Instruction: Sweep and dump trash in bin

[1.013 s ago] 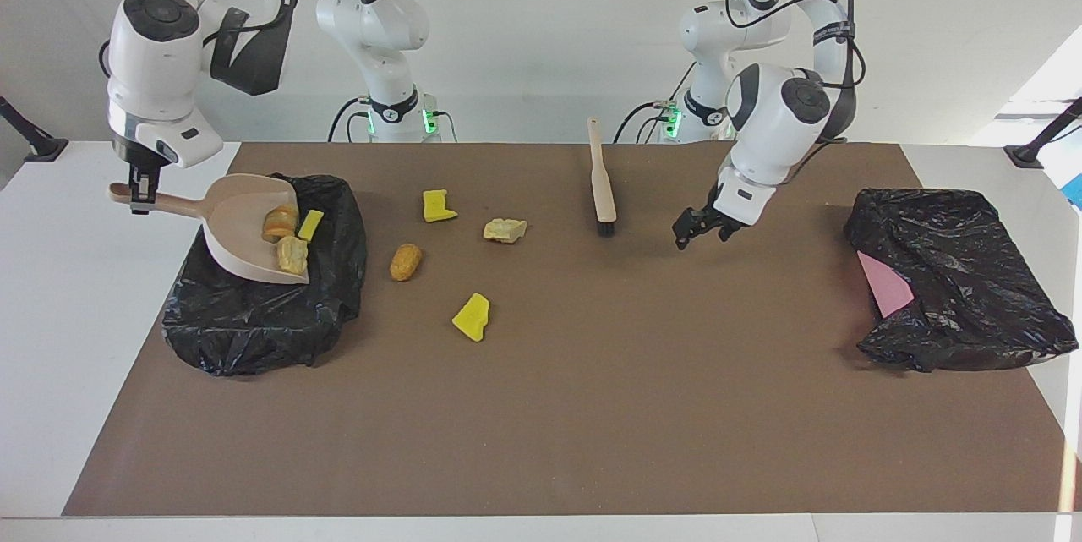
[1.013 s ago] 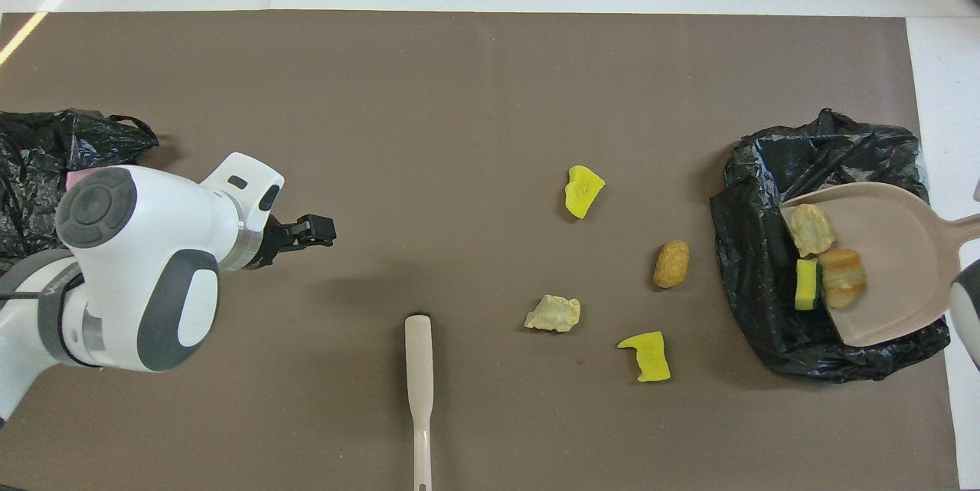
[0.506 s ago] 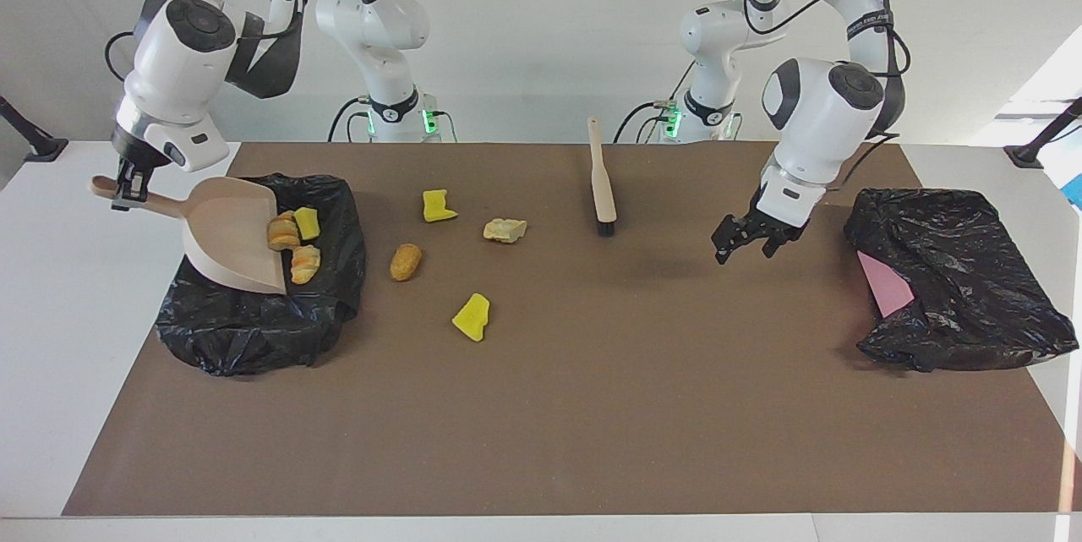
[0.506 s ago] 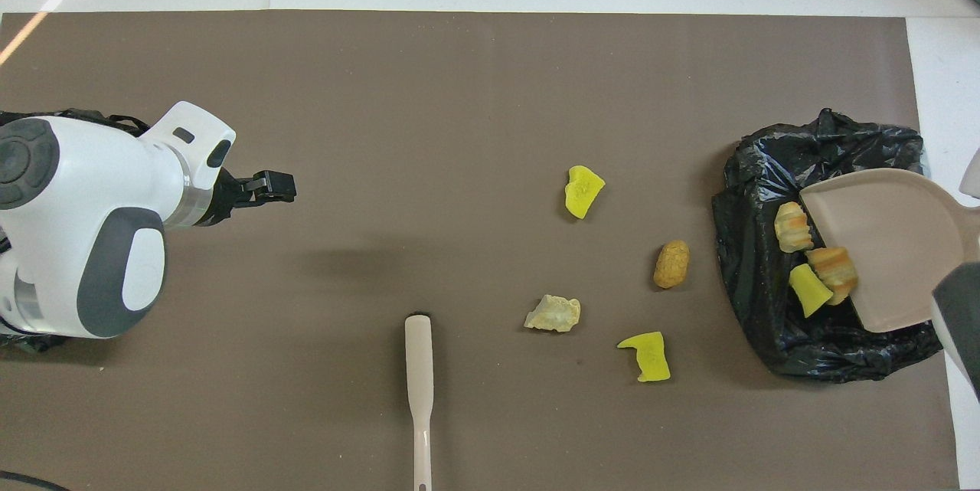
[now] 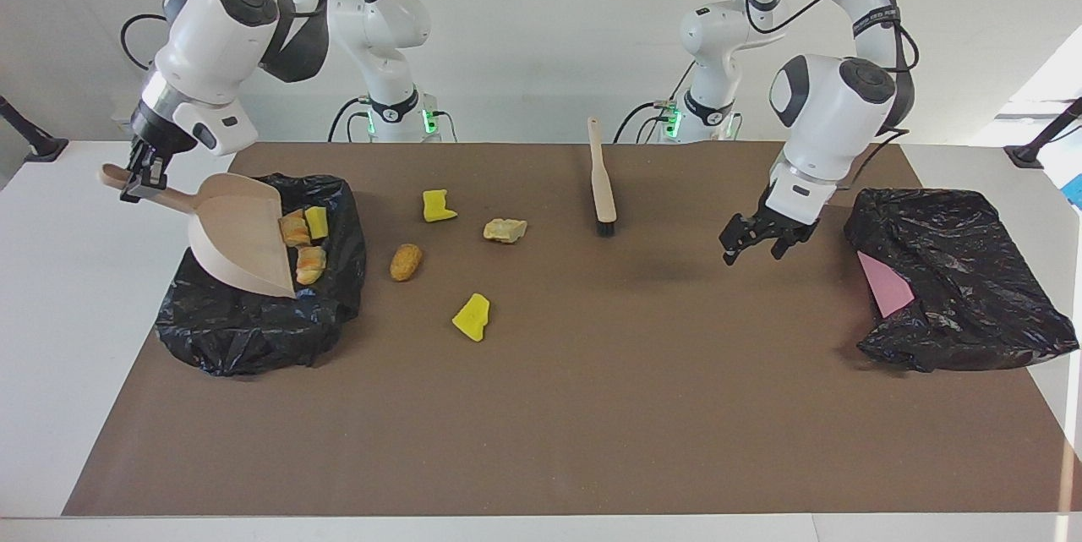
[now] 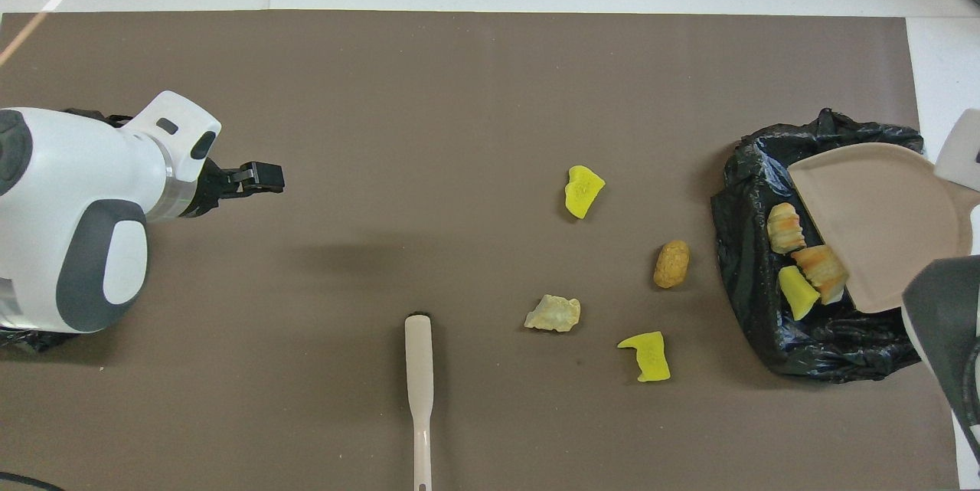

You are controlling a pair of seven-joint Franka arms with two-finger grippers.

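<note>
The right pincer [image 5: 139, 181] grips the dustpan [image 5: 241, 233] handle, tipping it over one black bin [image 5: 254, 322]. Three scraps [image 5: 304, 242] slide off its lip into that bin. Four more scraps [image 5: 472, 316] lie on the table [image 5: 592, 407] between the pincers. The left pincer [image 5: 751, 243] hangs released, near one brush [image 5: 602, 183] and a second bin [image 5: 955, 280].
</note>
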